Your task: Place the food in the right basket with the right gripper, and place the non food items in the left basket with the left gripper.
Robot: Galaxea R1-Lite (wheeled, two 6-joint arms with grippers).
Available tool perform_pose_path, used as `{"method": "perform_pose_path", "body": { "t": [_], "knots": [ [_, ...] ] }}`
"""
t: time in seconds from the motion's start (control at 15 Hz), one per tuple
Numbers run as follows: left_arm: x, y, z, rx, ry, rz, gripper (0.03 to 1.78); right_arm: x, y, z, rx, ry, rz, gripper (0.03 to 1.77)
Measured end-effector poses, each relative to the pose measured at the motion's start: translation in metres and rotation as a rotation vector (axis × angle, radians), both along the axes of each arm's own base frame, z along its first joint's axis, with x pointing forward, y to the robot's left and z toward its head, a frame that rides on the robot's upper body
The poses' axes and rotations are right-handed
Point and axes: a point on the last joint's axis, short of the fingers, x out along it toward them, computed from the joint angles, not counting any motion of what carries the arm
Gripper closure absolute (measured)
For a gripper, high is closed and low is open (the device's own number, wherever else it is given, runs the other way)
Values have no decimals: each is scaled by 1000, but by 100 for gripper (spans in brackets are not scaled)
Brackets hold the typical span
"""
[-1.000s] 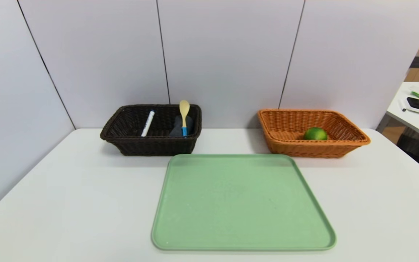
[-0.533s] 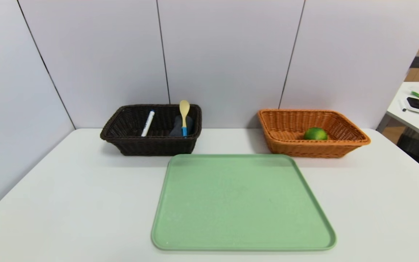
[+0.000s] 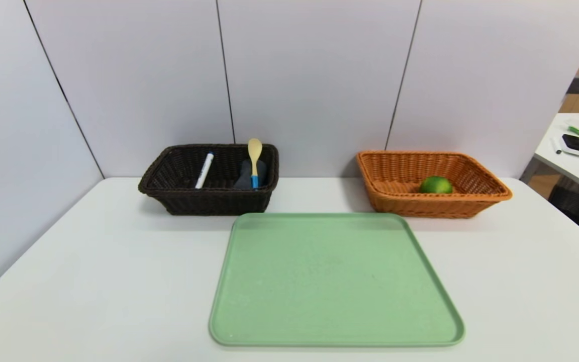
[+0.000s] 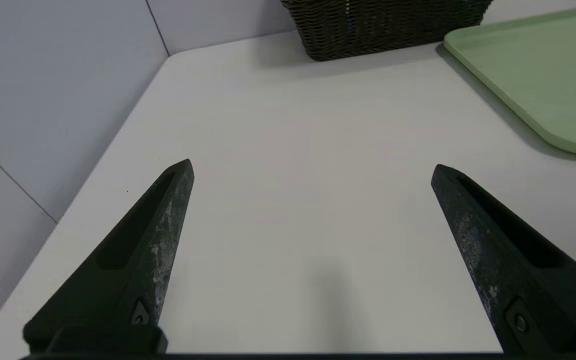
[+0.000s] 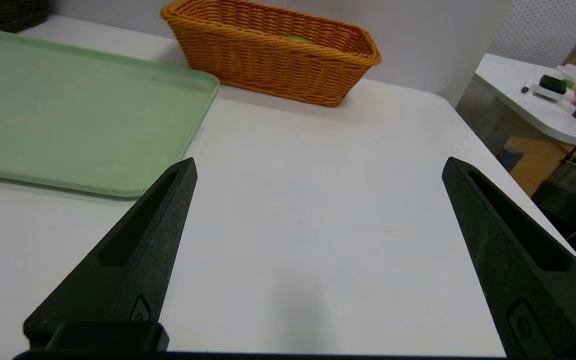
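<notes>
A round green lime [image 3: 436, 185] lies inside the orange-tan right basket [image 3: 490, 193] at the back right. The dark brown left basket [image 3: 209, 203] at the back left holds a white marker with a blue cap [image 3: 204, 170], a rolled dark grey towel [image 3: 245, 176] and a pale wooden spoon with a blue handle [image 3: 255, 160]. Neither arm shows in the head view. My left gripper [image 4: 313, 170] hangs open over bare table well short of the dark basket [image 4: 383, 27]. My right gripper [image 5: 320, 167] is open over bare table, short of the orange basket [image 5: 268, 60].
A flat green tray [image 3: 334, 281] lies bare in the middle of the white table [image 3: 93, 281], in front of both baskets. Grey partition walls close the back and left. A second table with clutter [image 3: 578, 146] stands beyond the right edge.
</notes>
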Motion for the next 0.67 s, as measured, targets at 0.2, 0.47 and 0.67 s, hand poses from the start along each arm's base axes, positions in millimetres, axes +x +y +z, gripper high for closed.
{"method": "perform_pose_path", "body": {
  "t": [0.2, 0.47, 0.67],
  "knots": [
    [0, 0, -6, -37, 61, -4, 12, 0, 0, -7, 62, 73, 19, 11],
    [0, 0, -6, -64, 52, 2, 12, 0, 0, -7, 156, 73, 17, 11],
    [0, 0, -6, -67, 52, 3, 12, 0, 0, -7, 159, 73, 15, 11]
  ]
}}
